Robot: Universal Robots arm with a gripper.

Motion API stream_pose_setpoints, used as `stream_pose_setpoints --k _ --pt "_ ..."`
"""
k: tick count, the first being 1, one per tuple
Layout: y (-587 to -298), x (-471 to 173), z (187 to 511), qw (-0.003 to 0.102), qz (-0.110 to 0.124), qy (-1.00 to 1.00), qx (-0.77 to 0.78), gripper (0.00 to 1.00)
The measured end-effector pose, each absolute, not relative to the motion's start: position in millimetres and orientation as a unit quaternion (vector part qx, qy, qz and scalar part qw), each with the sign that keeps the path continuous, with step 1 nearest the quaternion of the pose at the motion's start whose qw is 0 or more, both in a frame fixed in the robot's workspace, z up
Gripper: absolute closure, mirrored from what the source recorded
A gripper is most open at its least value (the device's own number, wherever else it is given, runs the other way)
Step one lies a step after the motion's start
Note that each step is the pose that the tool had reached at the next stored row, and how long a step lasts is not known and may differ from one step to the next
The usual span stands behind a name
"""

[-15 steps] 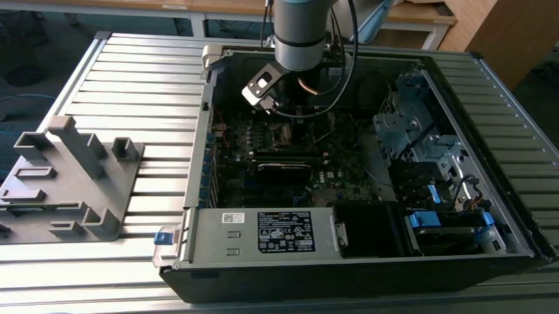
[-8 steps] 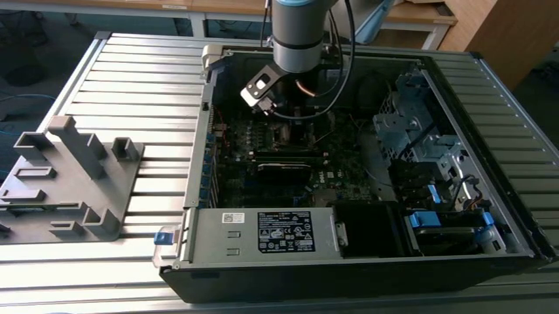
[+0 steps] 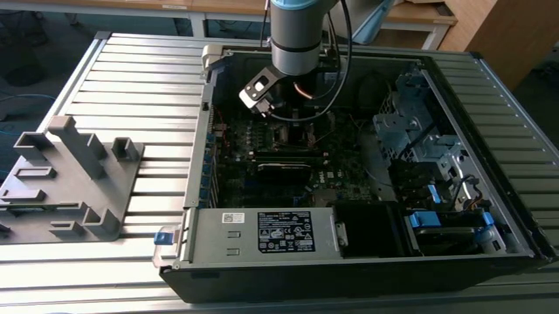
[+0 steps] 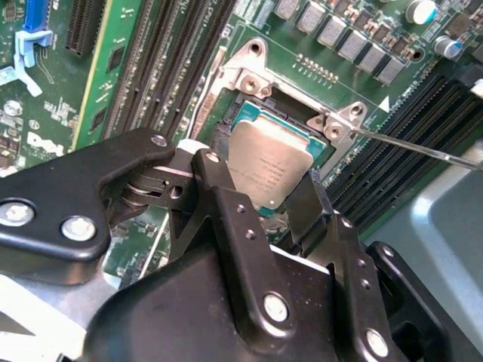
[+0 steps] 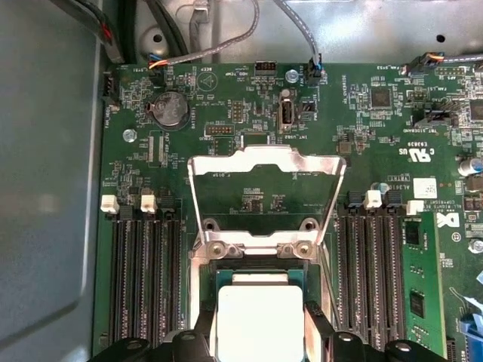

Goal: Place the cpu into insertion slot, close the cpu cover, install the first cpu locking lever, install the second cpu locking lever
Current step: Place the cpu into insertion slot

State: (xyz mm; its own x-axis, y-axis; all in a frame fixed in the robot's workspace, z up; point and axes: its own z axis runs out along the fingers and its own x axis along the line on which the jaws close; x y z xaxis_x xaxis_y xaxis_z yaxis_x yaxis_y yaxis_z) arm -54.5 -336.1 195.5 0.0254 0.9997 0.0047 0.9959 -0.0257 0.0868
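I work over a slatted aluminium table point(image 3: 131, 72), with ribs running from the exterior view's left to its right. Two things rest directly on it. An open black computer case point(image 3: 349, 278) lies on its side with the open face up. It covers the middle and the exterior view's right, from the near edge almost to the far one. On the exterior view's left, towards the near side, stands a grey plastic fixture point(image 3: 65, 183) with upright posts and blocks. A strip of bare slats separates it from the case.
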Motion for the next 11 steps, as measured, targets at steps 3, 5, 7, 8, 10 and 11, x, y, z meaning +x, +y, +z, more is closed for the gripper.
stream_pose_setpoints --k 3,5,7,8,10,11 --pt "-336.0 -54.4 194.9 0.030 0.032 0.695 0.718 0.46" --pt "-335.9 -54.1 194.4 0.030 0.032 0.695 0.718 0.46" --pt "-335.9 -54.1 194.4 0.030 0.032 0.695 0.718 0.46" --pt "-335.9 -54.0 194.4 0.030 0.032 0.695 0.718 0.46" --pt "-335.8 -54.0 194.3 0.030 0.032 0.695 0.718 0.46" --pt "-335.7 -53.9 194.2 0.030 0.032 0.695 0.718 0.46"
